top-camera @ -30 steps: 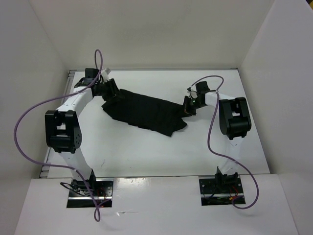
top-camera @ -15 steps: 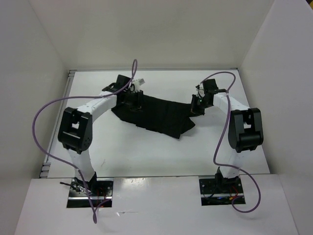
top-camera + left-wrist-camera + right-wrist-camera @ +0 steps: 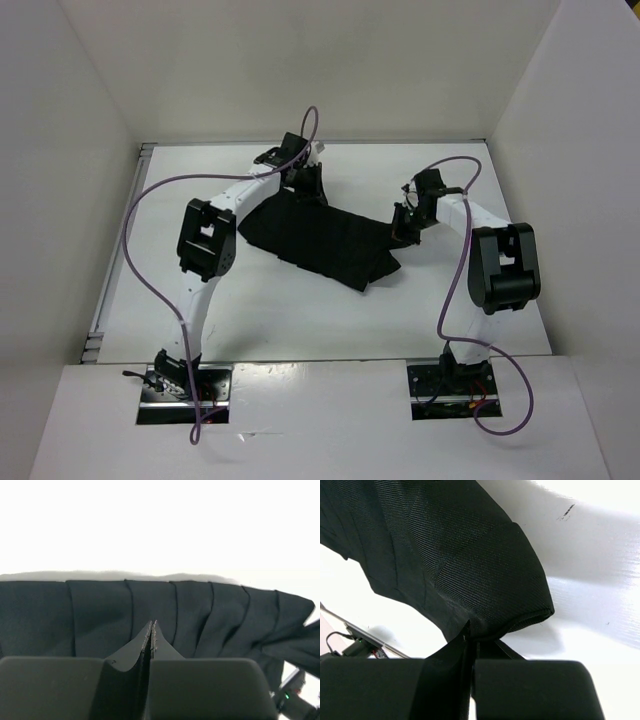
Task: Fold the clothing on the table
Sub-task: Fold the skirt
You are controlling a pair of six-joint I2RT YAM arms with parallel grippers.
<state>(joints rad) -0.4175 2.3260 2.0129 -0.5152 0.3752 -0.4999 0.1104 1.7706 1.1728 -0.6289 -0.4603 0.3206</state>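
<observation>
Status of left tool (image 3: 305, 185): relocated within the last second from the far-left corner of the worktop (image 3: 300, 310) toward the centre, now at the middle of the far edge of the clothing (image 3: 320, 235). Closed during that travel from parted to fully clenched. In the left wrist view, seen as two fingers pressed flat together at the left tool (image 3: 151, 625), tips down on the pleated black clothing (image 3: 100, 615); judged to be a pinch on the fabric, although no gathered fold is visible at the tips.

Status of right tool (image 3: 403, 225): clenched throughout, grasping the right end of the clothing. Confirmed in the right wrist view by a rounded bulge of clothing (image 3: 445, 555) drawn into the closed tips of the right tool (image 3: 470, 630).

Location of the clothing: lying across the middle of the worktop, slanting from far left to near right, shifted slightly to the right compared with one second ago.

Meaning for the task: two grip points established on one garment; judged ready for lifting and carrying the far edge over for a first fold. No fold completed yet.

Brands, labels, writing: none legible. Only a small dark scuff (image 3: 566, 512) on the worktop in the right wrist view, not readable as text
</observation>
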